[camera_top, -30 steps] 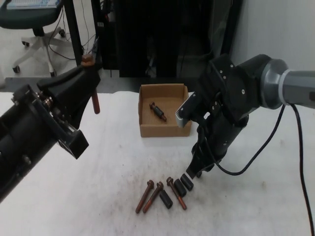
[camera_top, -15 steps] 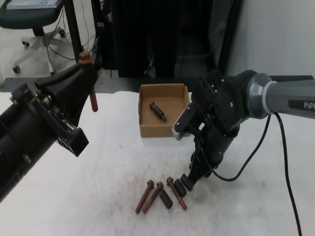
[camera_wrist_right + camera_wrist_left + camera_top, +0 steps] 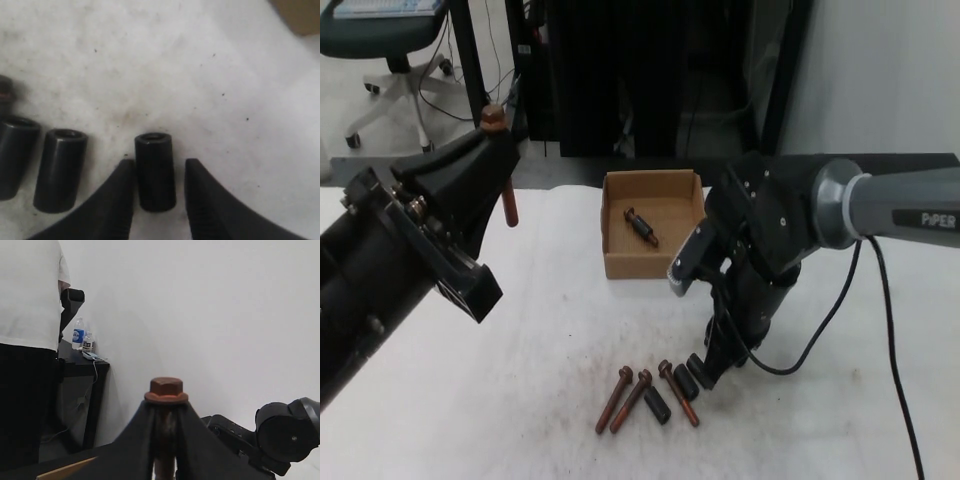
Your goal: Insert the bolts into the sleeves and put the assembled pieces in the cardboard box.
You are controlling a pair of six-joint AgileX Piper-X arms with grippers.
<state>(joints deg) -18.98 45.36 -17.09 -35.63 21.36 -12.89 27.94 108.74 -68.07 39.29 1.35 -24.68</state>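
We see right gripper point(image 3: 158, 162) part open, straddling sleeve point(image 3: 155, 175) in its wrist view, nothing clamped, left gripper point(image 3: 165, 412) pinching upright bolt point(image 3: 166, 388), high view adds cardboard box point(image 3: 620, 265) with one assembled piece point(image 3: 641, 226)

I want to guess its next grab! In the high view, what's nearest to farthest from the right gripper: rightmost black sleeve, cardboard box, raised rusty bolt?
1. Black metal sleeve, between the right gripper's fingers.
2. Brown cardboard box, farther back.
3. Rusty hex-head bolt, far left, held up.
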